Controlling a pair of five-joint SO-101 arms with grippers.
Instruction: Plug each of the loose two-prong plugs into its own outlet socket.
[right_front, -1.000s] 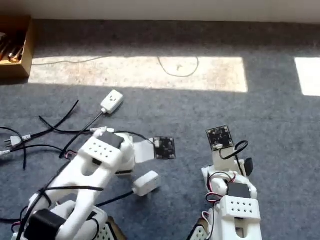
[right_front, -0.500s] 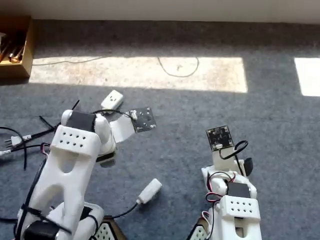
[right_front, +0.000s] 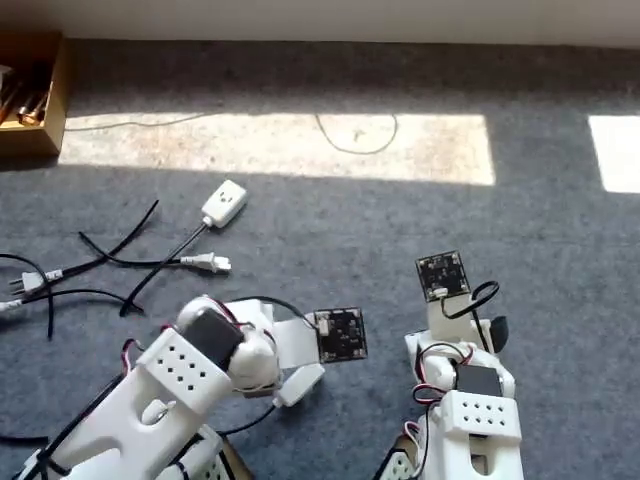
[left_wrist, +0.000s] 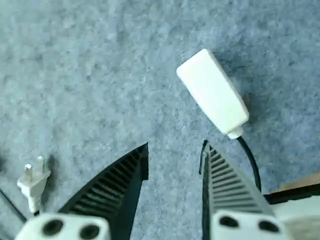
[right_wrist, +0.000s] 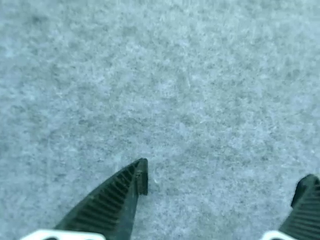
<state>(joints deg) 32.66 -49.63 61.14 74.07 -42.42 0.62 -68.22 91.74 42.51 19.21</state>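
Under left gripper (left_wrist: 175, 150): jaws apart, white socket block (left_wrist: 212, 92) lying just past them, plug (left_wrist: 32, 182) off beside.
Right gripper (right_wrist: 225, 179): spread wide over carpet (right_wrist: 150, 75).
High view: second socket (right_front: 224, 203) farther out.

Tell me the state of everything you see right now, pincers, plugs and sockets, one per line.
left pincer: open, holding nothing
right pincer: open, holding nothing
near outlet socket: on the carpet, no plug in it
far outlet socket: no plug in it
two-prong plug: loose on the carpet
edge plug: loose, unplugged
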